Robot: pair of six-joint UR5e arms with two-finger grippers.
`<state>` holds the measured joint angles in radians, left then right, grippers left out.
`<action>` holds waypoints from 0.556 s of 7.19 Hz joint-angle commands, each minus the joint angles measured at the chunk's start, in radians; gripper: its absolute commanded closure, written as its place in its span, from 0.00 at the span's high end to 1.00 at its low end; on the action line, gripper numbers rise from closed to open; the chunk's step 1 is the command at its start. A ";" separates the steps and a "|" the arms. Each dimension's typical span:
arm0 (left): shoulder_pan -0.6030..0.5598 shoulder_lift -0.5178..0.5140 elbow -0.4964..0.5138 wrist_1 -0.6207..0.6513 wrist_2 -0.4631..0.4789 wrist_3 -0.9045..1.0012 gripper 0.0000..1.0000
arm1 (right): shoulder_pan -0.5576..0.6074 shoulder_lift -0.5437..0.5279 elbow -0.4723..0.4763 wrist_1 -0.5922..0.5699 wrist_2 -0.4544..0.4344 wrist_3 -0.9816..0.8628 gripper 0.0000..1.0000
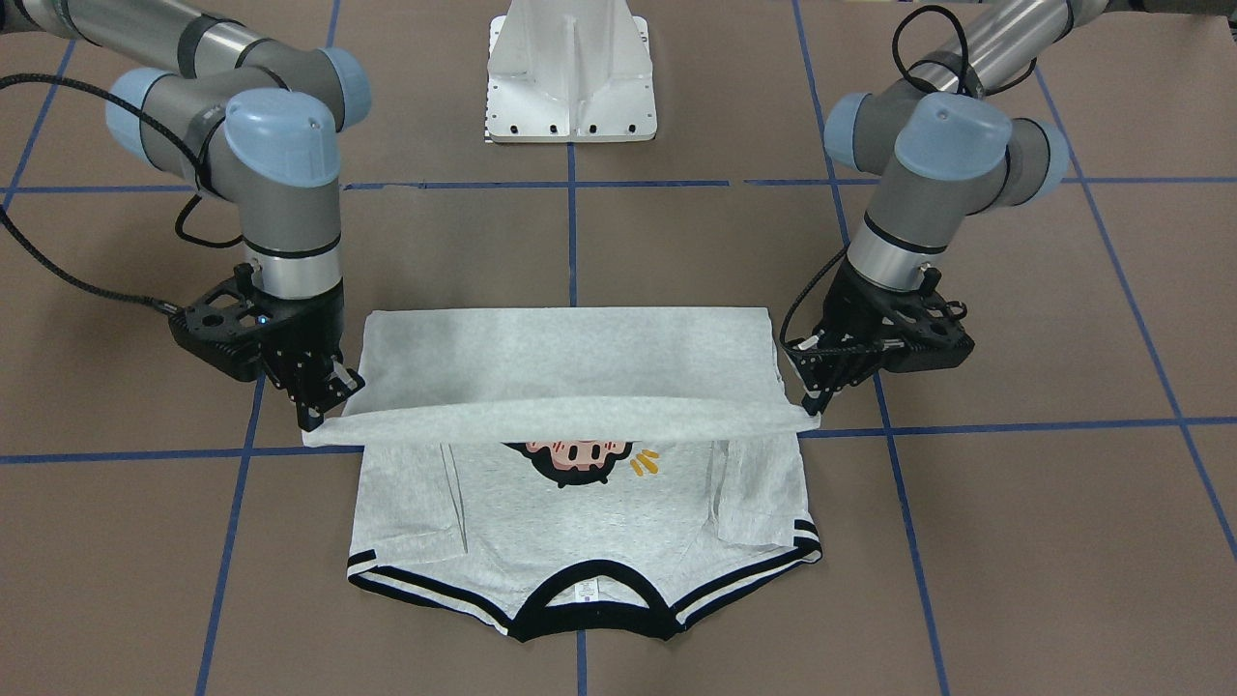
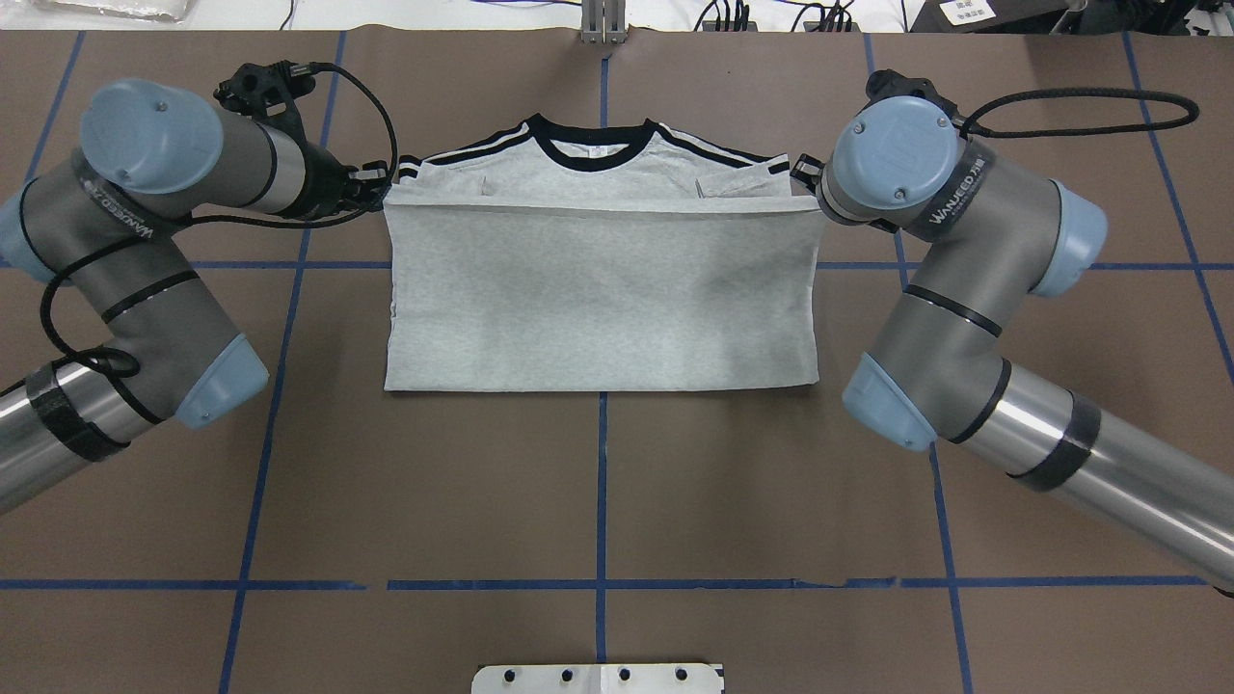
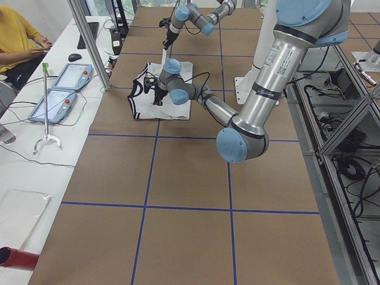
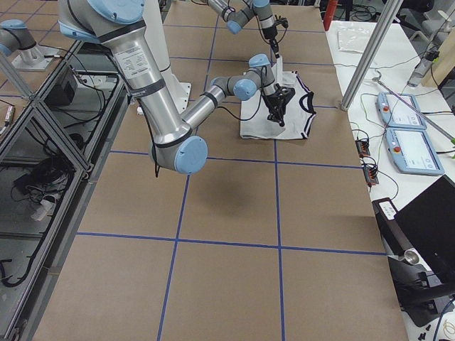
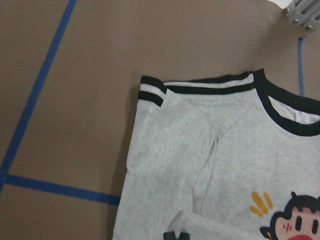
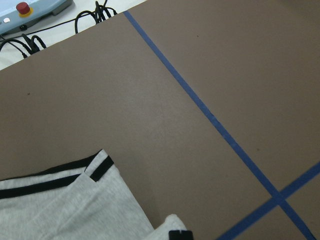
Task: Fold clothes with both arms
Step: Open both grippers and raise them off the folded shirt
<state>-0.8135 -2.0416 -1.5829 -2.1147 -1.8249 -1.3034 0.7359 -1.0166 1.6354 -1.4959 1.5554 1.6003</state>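
The grey T-shirt [image 1: 580,358] lies on the brown table, its black collar [image 1: 589,619] on the side away from the robot. Its lower half is lifted and folded over toward the collar, so only the top of the cartoon print [image 1: 580,459] shows. My left gripper [image 1: 810,411] is shut on one hem corner and my right gripper [image 1: 314,418] on the other, holding the hem edge taut just above the shirt. In the overhead view the folded panel [image 2: 598,299] covers the chest. The left wrist view looks down on a striped shoulder [image 5: 200,90].
The white pedestal base [image 1: 570,77] stands behind the shirt. Blue tape lines [image 2: 603,482] cross the table. Two teach pendants [image 3: 65,89] and a seated person [image 3: 18,41] are at the side bench beyond the collar end. A metal post [image 3: 89,41] stands there.
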 commanded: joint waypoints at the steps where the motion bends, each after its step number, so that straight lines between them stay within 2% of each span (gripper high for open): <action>1: -0.012 -0.052 0.152 -0.129 0.039 0.012 0.00 | 0.020 0.096 -0.200 0.098 -0.001 -0.007 0.00; 3: -0.015 -0.089 0.272 -0.232 0.072 0.012 0.00 | 0.025 0.136 -0.299 0.170 -0.003 -0.010 0.00; 4: -0.021 -0.092 0.283 -0.241 0.102 0.013 0.00 | 0.028 0.156 -0.330 0.178 -0.001 -0.010 0.00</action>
<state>-0.8288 -2.1228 -1.3358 -2.3248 -1.7523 -1.2917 0.7602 -0.8867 1.3561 -1.3430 1.5533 1.5912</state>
